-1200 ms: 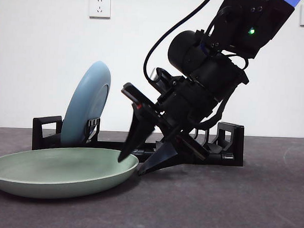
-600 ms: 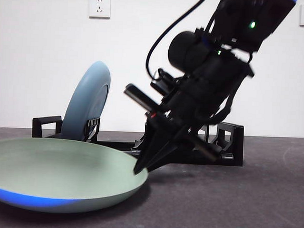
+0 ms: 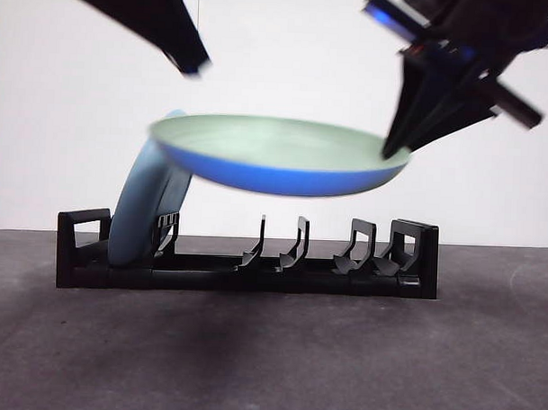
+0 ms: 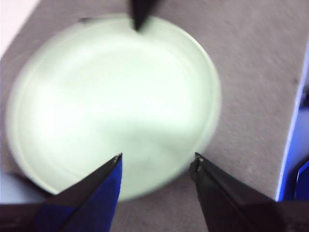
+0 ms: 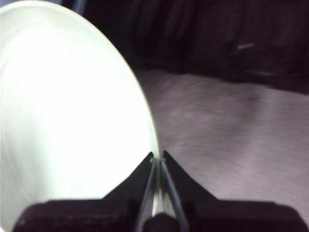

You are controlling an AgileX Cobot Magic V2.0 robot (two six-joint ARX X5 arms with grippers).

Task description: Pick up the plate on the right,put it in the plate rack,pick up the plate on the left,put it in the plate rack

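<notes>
The pale green plate point(image 3: 276, 156) hangs nearly level in the air above the plate rack point(image 3: 254, 265), its underside looking blue. My right gripper point(image 3: 395, 148) is shut on the plate's right rim, and in the right wrist view its jaws point(image 5: 158, 157) pinch the edge of the green plate point(image 5: 72, 106). My left gripper point(image 4: 157, 160) hovers open over the green plate point(image 4: 111, 101), touching nothing; it shows as a black tip point(image 3: 185, 53) at the top left of the front view. A light blue plate point(image 3: 148, 205) stands on edge in the rack's left slots.
The rack's middle and right dividers point(image 3: 299, 246) hold nothing. A grey table point(image 3: 269, 358) spreads in front of the rack, and its edge point(image 4: 292, 125) shows in the left wrist view. A white wall stands behind.
The green plate has risen from the table to above the rack, carried up by my right gripper. My left arm has come into view at the top left.
</notes>
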